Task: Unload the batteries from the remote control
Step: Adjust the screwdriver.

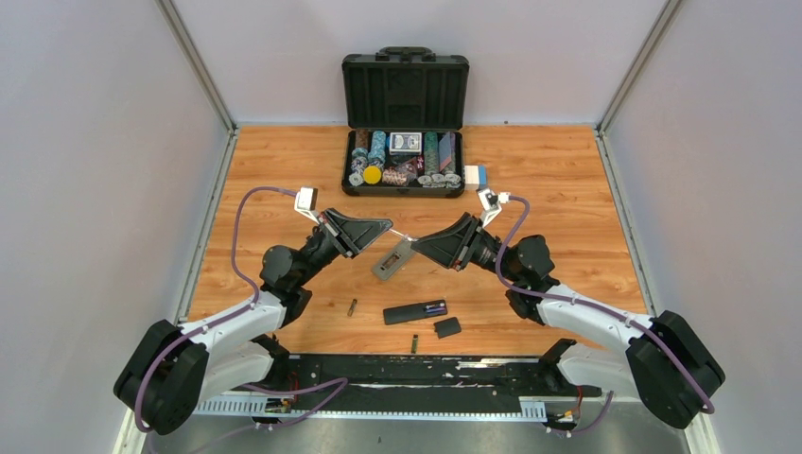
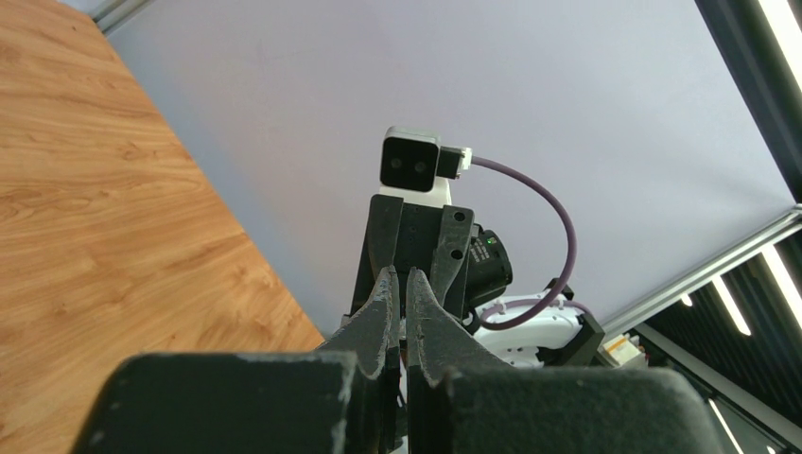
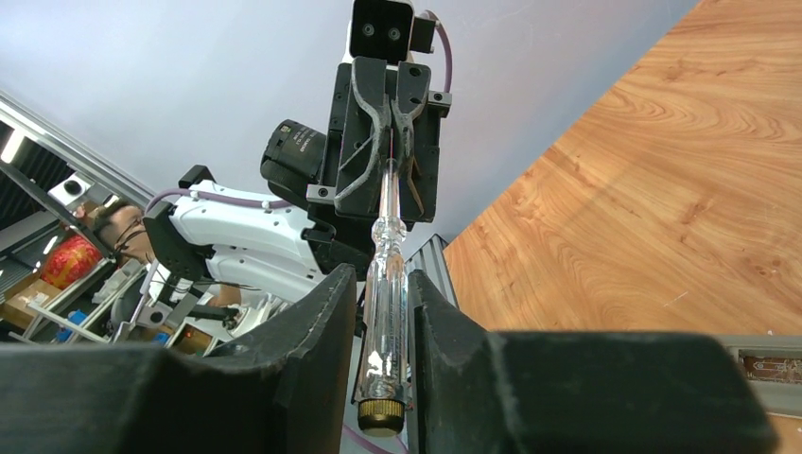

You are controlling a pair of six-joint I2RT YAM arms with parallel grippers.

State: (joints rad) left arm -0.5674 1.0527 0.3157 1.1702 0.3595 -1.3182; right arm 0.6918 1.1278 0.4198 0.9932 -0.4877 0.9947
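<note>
My right gripper (image 3: 376,284) is closing on the clear handle of a slim screwdriver (image 3: 384,312) with a brass end cap. Its metal tip runs between the fingers of my left gripper (image 3: 392,106), which is shut on it. In the top view both grippers, left (image 1: 386,225) and right (image 1: 417,242), meet nose to nose above a grey remote (image 1: 392,258). A black remote (image 1: 414,311) lies nearer, its compartment open, with its flat black cover (image 1: 447,327) beside it. Two loose batteries lie on the table, one at the left (image 1: 352,307) and one near the front edge (image 1: 414,344).
An open black case (image 1: 405,90) of poker chips and cards stands at the back centre. A small white and blue box (image 1: 476,175) sits at its right. Grey walls close in the wooden table (image 1: 567,208) on both sides.
</note>
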